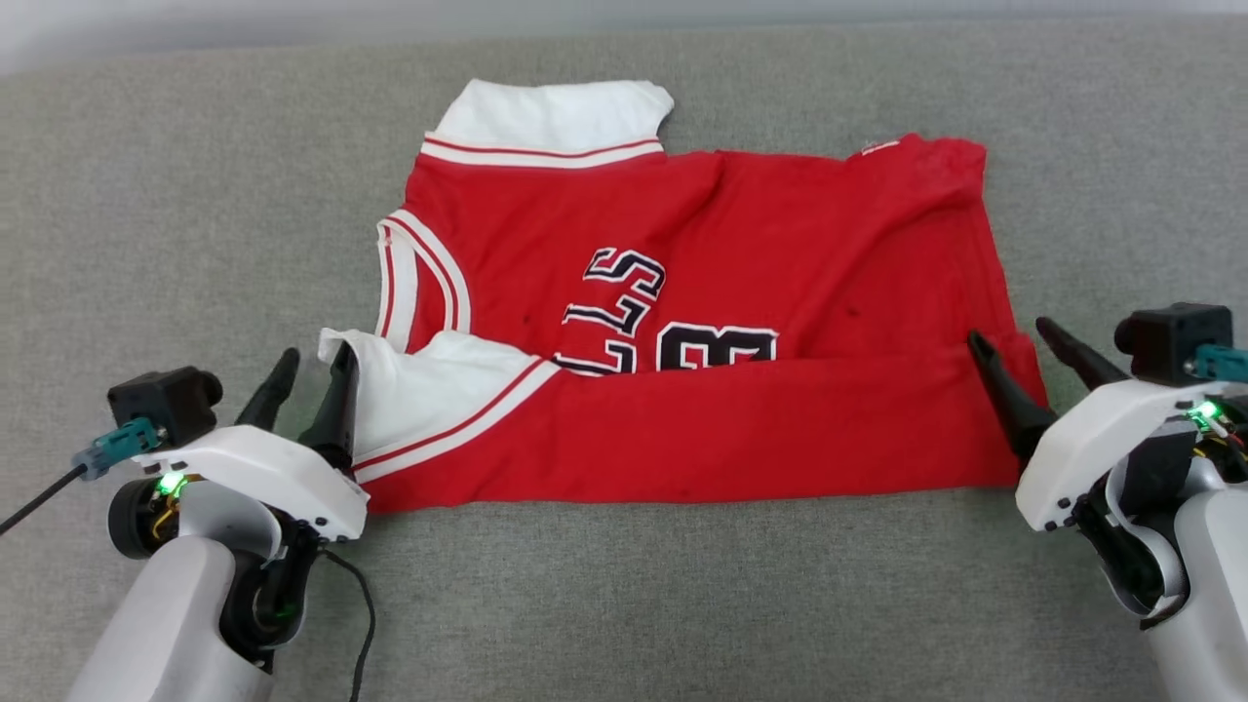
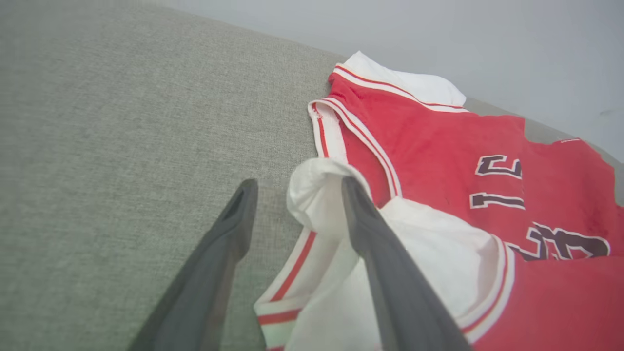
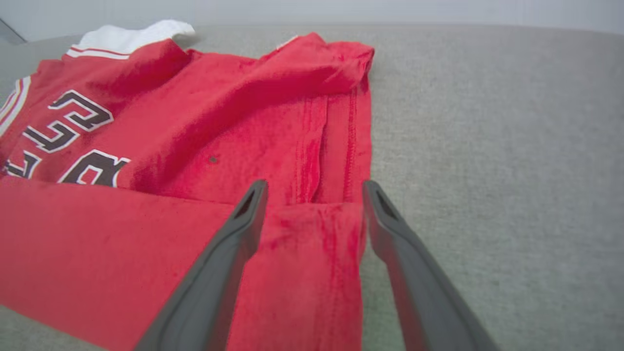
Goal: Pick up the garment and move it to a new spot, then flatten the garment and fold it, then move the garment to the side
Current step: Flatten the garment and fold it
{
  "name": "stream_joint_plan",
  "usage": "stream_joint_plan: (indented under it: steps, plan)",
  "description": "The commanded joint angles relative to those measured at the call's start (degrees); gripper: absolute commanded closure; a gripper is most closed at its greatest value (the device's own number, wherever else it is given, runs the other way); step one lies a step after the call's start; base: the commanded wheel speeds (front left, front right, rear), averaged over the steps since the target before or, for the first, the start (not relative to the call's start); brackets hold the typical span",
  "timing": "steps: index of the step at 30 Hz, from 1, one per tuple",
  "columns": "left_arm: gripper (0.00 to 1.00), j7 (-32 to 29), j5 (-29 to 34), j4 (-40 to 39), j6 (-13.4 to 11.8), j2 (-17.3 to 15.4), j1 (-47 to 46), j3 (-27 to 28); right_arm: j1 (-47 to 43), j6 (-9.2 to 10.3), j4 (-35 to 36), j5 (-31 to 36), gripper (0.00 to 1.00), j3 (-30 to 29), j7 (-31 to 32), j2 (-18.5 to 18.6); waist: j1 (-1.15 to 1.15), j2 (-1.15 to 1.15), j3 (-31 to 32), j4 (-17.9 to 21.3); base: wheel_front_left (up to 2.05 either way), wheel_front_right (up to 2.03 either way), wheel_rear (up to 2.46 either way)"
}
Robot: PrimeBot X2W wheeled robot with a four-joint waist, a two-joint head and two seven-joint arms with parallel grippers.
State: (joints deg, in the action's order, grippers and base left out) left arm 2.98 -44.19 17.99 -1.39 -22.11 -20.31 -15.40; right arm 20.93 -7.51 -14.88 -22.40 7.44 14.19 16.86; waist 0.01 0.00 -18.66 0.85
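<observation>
Head view: the garment [image 1: 682, 292] lies spread on a grey woven surface [image 1: 624, 604], collar [image 1: 419, 283] toward the left gripper [image 1: 315, 356] and hem toward the right gripper [image 1: 1009, 331]. Its near long edge lies turned over onto the body, hiding the lower half of the black lettering, so a first lengthwise fold looks to be in place. Each gripper sits at one end of that folded band with its fingers spread and nothing pinched. I judge they are placed this way so that the flap lies evenly from end to end. A dark cable [image 1: 359, 614] trails from the left wrist, below the gripper and off the cloth. The far white sleeve [image 1: 551, 112] sticks out beyond the fold, well ahead of the left gripper.

Left wrist view: the fingers are parted. The near white sleeve [image 2: 438, 253] bunches between them and leans against the inner face of the right-hand finger [image 2: 375, 243]; the other finger stands over bare grey surface. That puckered sleeve end is the one thing in the way here, and it could snag as the hand draws off.

Right wrist view: the fingers are wide apart and straddle the corner of the folded flap, with the stitched hem [image 3: 348, 146] running straight ahead between the tips. One finger is over red cloth, the other over bare surface just beside the edge. Ahead and to the left, the body ripples in soft ridges that need smoothing.
</observation>
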Motion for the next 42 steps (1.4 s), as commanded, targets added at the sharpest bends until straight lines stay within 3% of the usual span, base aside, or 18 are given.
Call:
stream_joint_plan:
  steps: [1, 8, 14, 20, 25, 30, 31, 33, 34, 38, 42]
  plan:
    - [0.00, -0.60, -0.62, 0.50, 0.34, -0.93, 0.56, 0.44, -1.36, 0.04, 1.01, 0.57, 0.00, -0.39, -5.43, -0.16, -0.01, 0.00, 3.30, 0.20, 0.00, 0.00, 0.00]
    - [0.00, -8.90, -1.80, -3.12, -0.65, -6.53, 2.80, 0.33, -6.57, 0.05, 5.76, 5.19, 0.00, -2.82, -14.72, -1.35, -0.01, 0.00, 9.61, 1.32, 0.00, 0.00, 0.00]
    - [0.00, -23.03, -3.27, -8.66, 0.19, -12.75, 3.87, -2.63, -11.32, 0.04, 11.75, 7.57, 0.00, -4.70, -14.70, -3.82, -0.01, 0.00, 11.48, 3.03, 0.00, 0.00, 0.00]
    - [0.00, -35.48, -5.20, -9.97, -0.65, -16.44, 3.94, -5.60, -13.43, 0.04, 16.81, 8.47, 0.00, -5.07, -12.96, -5.47, -0.01, 0.00, 9.84, 5.25, 0.00, 0.00, 0.00]
    - [0.00, -39.82, -6.09, -6.98, -1.36, -16.84, 4.84, -7.13, -13.61, 0.04, 18.93, 8.51, 0.00, -4.61, -12.18, -5.92, -0.01, 0.00, 7.63, 7.48, 0.00, 0.00, 0.00]
    - [0.00, -40.80, -7.60, -1.80, -1.10, -14.11, 5.16, -8.36, -13.89, 0.04, 19.05, 7.94, 0.00, -4.59, -11.69, -5.93, -0.01, 0.00, 6.12, 8.79, 0.00, 0.00, 0.00]
    - [0.27, -40.94, -7.88, -0.82, -0.70, -13.37, 5.34, -8.81, -13.94, 0.04, 19.08, 7.83, 0.00, -4.47, -11.49, -5.66, -0.01, 0.00, 5.96, 8.96, 0.00, 0.00, 0.00]
    - [0.95, -41.11, -8.51, 0.69, -0.06, -11.81, 5.38, -9.52, -14.00, 0.04, 19.37, 7.37, 0.00, -4.31, -10.84, -5.01, -0.01, 0.00, 5.78, 9.11, 0.00, 0.00, 0.00]
    - [1.00, -41.08, -8.79, 1.40, 0.27, -11.12, 5.22, -9.83, -14.12, 0.04, 19.41, 6.99, 0.00, -4.49, -10.11, -4.73, -0.01, 0.00, 5.78, 9.08, 0.00, 0.00, 0.00]
    - [1.00, -39.69, -9.02, 3.08, 1.43, -10.18, 4.25, -9.89, -13.61, 0.04, 19.67, 4.25, 0.00, -4.76, -6.10, -2.62, -0.01, 0.00, 6.19, 8.43, 0.00, 0.00, 0.00]
    - [1.00, -36.33, -8.76, 3.04, 1.72, -9.75, 2.40, -8.31, -11.68, 0.04, 18.39, 0.00, 0.00, -6.08, 2.69, -0.24, -0.01, 0.00, 6.31, 7.51, 0.00, 0.00, 0.00]
